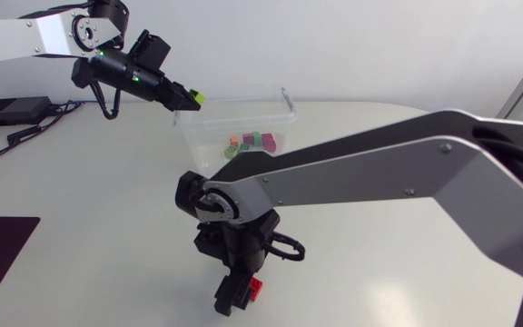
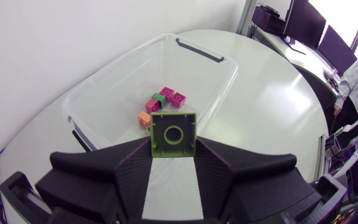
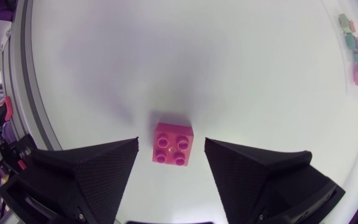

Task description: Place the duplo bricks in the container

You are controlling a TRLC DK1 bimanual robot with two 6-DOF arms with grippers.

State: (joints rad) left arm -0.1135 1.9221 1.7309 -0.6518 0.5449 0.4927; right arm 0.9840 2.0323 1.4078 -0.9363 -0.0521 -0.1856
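White tabletop is seen beneath both arms. At left, a lime-green square plastic brick is clamped in the left gripper above the rim of the clear plastic container, where several coloured bricks are already lodged. At right, a red four-stud brick is straddled, untouched, by the parted right gripper. Two bricks are judged still to be placed.
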